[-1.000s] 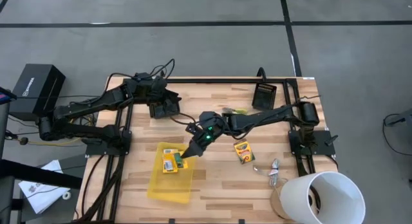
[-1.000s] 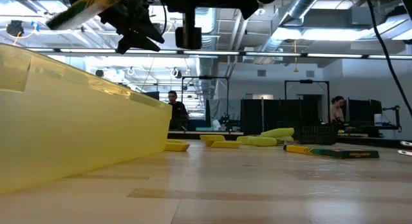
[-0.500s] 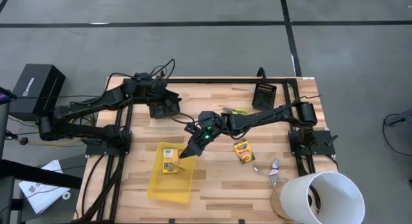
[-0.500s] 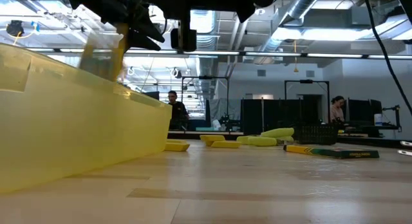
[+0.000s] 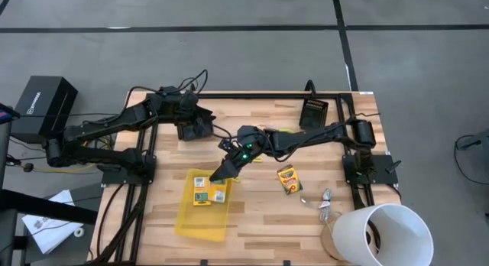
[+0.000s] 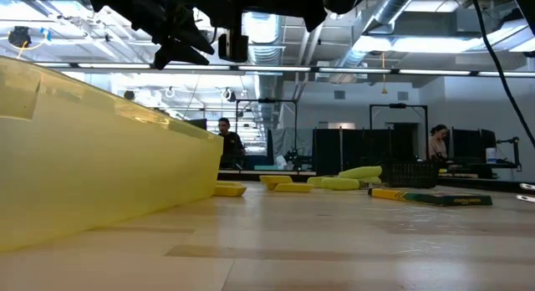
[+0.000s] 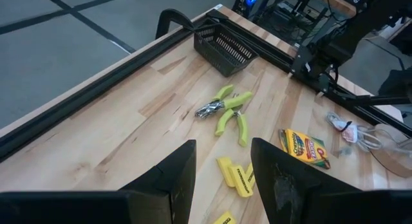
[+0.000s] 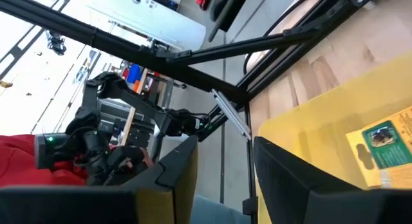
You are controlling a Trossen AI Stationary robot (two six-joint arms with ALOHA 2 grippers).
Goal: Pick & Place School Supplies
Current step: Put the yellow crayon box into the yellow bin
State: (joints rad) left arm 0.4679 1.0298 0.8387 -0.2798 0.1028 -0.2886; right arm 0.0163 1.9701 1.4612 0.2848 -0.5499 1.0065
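Observation:
A translucent yellow tray (image 5: 200, 214) lies at the table's near left. Two printed boxes (image 5: 200, 188) (image 5: 218, 194) lie flat in it. My right gripper (image 5: 220, 173) hovers open just above the tray's far right corner; its wrist view shows the tray (image 8: 322, 127) and one box (image 8: 385, 144) beyond the fingers. A third printed box (image 5: 288, 179) lies on the table to the right. Tools with yellow-green handles (image 7: 228, 109) and short yellow sticks (image 7: 235, 176) lie ahead of my left gripper (image 7: 222, 179), which waits open at the far left (image 5: 195, 128).
A black mesh basket (image 5: 313, 111) stands at the far edge. Silvery clips (image 5: 325, 202) lie near the right edge, beside a large white cup (image 5: 386, 234) at the near right corner. Black frame rails (image 5: 145, 155) border the table. People stand in the room behind.
My right gripper has opened over the tray and let go of a printed box. The box has dropped from the fingers and now lies flat in the tray beside the first one. The gripper has drawn slightly up and toward the far edge.

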